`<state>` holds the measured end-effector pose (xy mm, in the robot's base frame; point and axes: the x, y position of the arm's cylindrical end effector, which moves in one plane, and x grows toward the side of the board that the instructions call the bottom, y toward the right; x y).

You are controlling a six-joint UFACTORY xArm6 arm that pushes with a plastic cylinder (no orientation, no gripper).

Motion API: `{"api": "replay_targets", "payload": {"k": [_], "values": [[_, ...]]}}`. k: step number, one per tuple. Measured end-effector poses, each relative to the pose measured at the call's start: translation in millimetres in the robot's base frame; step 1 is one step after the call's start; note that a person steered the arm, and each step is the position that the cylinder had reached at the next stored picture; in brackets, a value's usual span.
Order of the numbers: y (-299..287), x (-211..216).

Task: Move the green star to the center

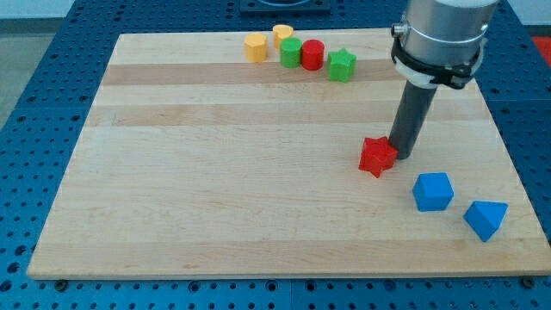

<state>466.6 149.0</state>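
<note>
The green star (342,65) lies near the view's top, at the right end of a row of blocks on the wooden board (215,172). My tip (400,155) is well below it, toward the view's right, touching the right side of a red star (377,157). The rod rises from there to the arm's grey body at the view's top right.
Left of the green star lie a red cylinder (312,55), a green cylinder (291,52), a yellow heart (282,35) and a yellow hexagon (256,47). A blue cube (432,191) and a blue wedge-like block (485,219) lie at the view's bottom right.
</note>
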Motion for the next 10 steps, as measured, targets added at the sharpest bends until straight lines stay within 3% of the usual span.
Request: {"api": "replay_targets", "payload": {"k": [3, 8, 10], "values": [[0, -9], [1, -191], [-34, -204]]}}
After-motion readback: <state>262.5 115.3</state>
